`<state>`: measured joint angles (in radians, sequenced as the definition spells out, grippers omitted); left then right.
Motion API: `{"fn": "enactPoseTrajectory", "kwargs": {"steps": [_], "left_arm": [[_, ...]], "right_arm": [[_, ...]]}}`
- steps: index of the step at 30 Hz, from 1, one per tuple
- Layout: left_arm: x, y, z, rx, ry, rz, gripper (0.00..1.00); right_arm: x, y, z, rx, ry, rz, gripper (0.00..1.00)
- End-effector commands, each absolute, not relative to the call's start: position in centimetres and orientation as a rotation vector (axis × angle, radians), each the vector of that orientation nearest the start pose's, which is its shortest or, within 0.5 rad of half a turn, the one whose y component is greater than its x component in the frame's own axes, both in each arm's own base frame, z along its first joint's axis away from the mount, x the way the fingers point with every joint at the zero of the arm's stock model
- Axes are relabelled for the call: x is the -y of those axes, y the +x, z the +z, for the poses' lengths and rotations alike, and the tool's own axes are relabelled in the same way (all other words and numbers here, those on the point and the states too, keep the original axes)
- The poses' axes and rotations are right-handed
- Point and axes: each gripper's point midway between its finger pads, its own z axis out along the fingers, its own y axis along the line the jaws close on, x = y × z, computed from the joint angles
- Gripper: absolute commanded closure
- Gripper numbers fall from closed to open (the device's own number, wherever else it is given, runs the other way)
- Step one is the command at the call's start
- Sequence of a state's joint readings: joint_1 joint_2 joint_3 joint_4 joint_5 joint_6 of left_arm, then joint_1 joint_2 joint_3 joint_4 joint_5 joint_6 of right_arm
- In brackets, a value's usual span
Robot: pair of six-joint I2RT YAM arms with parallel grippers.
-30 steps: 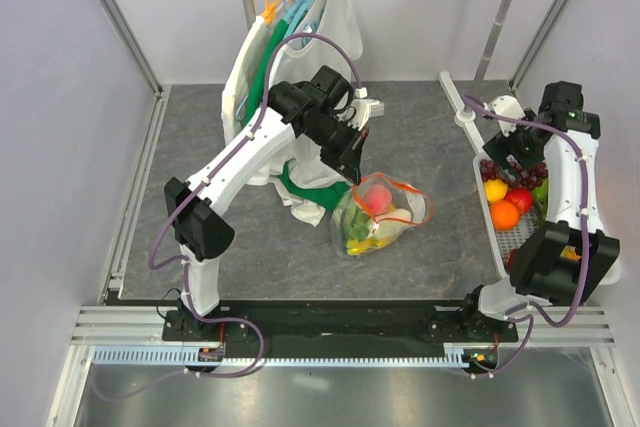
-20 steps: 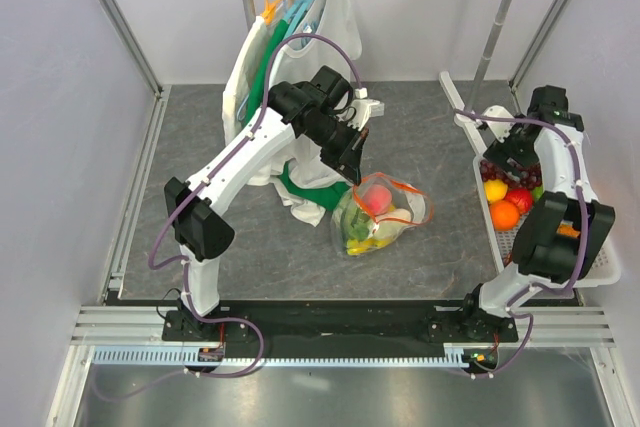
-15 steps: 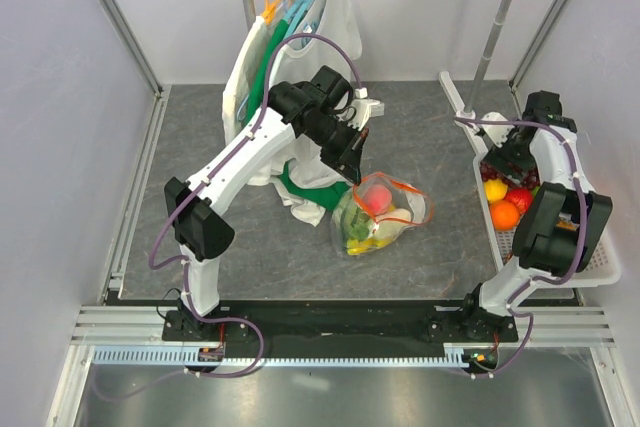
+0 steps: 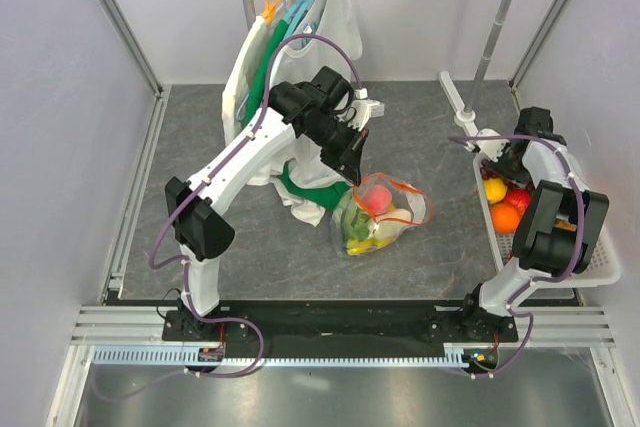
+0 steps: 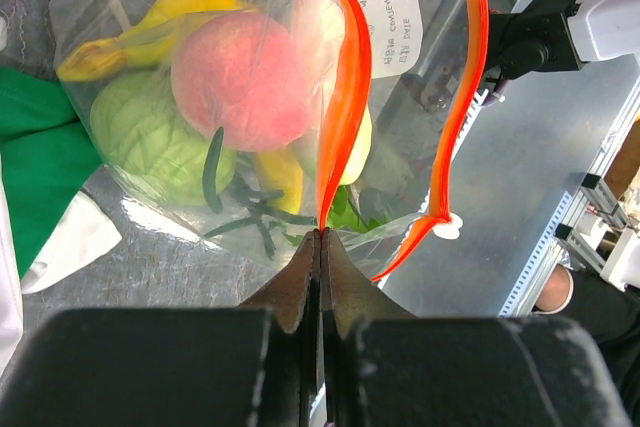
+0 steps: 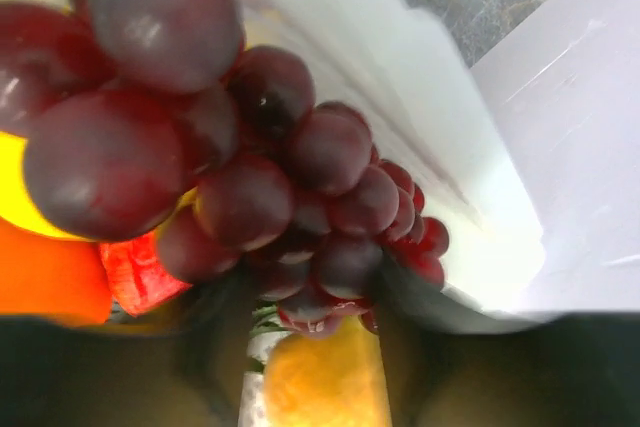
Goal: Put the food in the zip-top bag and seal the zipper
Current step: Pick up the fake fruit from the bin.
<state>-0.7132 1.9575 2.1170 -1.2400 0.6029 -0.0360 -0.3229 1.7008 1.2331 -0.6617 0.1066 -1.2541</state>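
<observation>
White slatted plastic basket (image 4: 603,269) at right edge, loose fruit (image 4: 505,211) heaped inside. Clear floppy zip-top bag (image 4: 380,217) mid-table, part-filled, mouth gaping: soft, slumps, so we'd hold it by stiffer rim. Left arm (image 4: 250,152) arches over it, wrist tipped down. Dark red grape bunch (image 6: 250,177) at basket's far end: squashy, sheds berries, best taken near stem. Right arm (image 4: 560,207) folded over, right gripper (image 4: 504,160) nosed in; its jaws are part-open; we cannot tell hold. Left gripper (image 5: 321,237) pinched flat on red-orange zipper strip (image 5: 345,117), tiny white slider (image 5: 447,228) near.
</observation>
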Motion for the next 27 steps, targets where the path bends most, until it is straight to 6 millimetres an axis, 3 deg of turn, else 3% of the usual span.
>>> {"fn": "enactPoseTrajectory", "kwargs": {"steps": [1, 3, 4, 6, 13, 17, 18, 20, 21, 24, 27], "left_arm": [[35.0, 25.6, 24.4, -2.478, 1.118, -1.017, 0.98], [35.0, 25.6, 24.6, -2.476, 1.118, -1.017, 0.98], [35.0, 25.8, 24.5, -2.475, 1.116, -1.015, 0.98], [35.0, 25.7, 24.7, -2.472, 1.115, -1.013, 0.98], [35.0, 25.6, 24.8, -2.473, 1.116, -1.019, 0.98], [34.9, 25.7, 24.7, -2.477, 1.112, -1.025, 0.98], [34.9, 25.7, 24.8, -2.478, 1.109, -1.029, 0.98], [35.0, 25.8, 24.5, -2.487, 1.104, -1.036, 0.98], [35.0, 25.6, 24.6, -2.491, 1.103, -1.049, 0.98], [35.2, 25.7, 24.6, -2.494, 1.093, -1.083, 0.98], [35.3, 25.8, 25.0, -2.481, 1.087, -1.113, 0.98]], "right_arm": [[17.6, 35.4, 9.5, -2.524, -1.235, -0.573, 0.72], [17.6, 35.4, 10.5, -2.514, -1.188, -0.581, 0.98], [17.8, 36.0, 11.6, -2.493, -1.164, -0.595, 1.00], [17.5, 35.8, 12.9, -2.484, -1.137, -0.556, 1.00], [15.9, 36.5, 20.9, -2.345, -1.023, -0.507, 1.00], [14.1, 35.4, 24.3, -2.314, -0.986, -0.424, 1.00], [13.7, 35.5, 26.3, -2.276, -0.972, -0.425, 1.00], [11.3, 34.4, 28.0, -2.240, -0.953, -0.301, 1.00], [10.4, 34.2, 30.1, -2.186, -0.945, -0.275, 1.00], [5.4, 32.0, 33.7, -2.062, -0.949, -0.045, 1.00], [-0.1, 29.0, 36.0, -1.939, -0.968, 0.219, 1.00]]}}
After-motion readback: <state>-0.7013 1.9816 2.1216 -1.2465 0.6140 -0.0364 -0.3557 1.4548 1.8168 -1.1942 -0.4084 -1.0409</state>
